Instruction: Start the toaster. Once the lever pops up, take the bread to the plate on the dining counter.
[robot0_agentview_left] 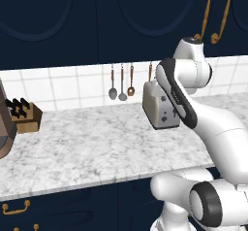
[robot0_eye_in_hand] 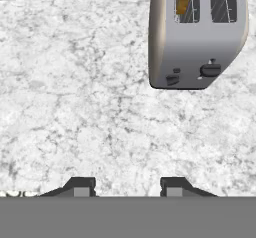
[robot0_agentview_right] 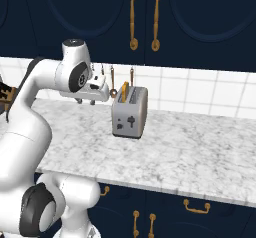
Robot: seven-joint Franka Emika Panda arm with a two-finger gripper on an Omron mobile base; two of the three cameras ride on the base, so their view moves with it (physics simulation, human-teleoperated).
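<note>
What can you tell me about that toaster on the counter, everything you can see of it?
The toaster is a small boxy silver-grey appliance with rounded edges that looks like brushed metal. It stands upright on the marbled counter, near the tiled wall. Its top has two slots; a tan slice of bread sticks up from one. The end face carries a dark lever and a small knob. Nothing else touches it; the robot's fingers are apart from it.

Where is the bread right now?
The bread stands in the toaster's slot nearer the gripper, on the marble counter below the hanging utensils.
</note>
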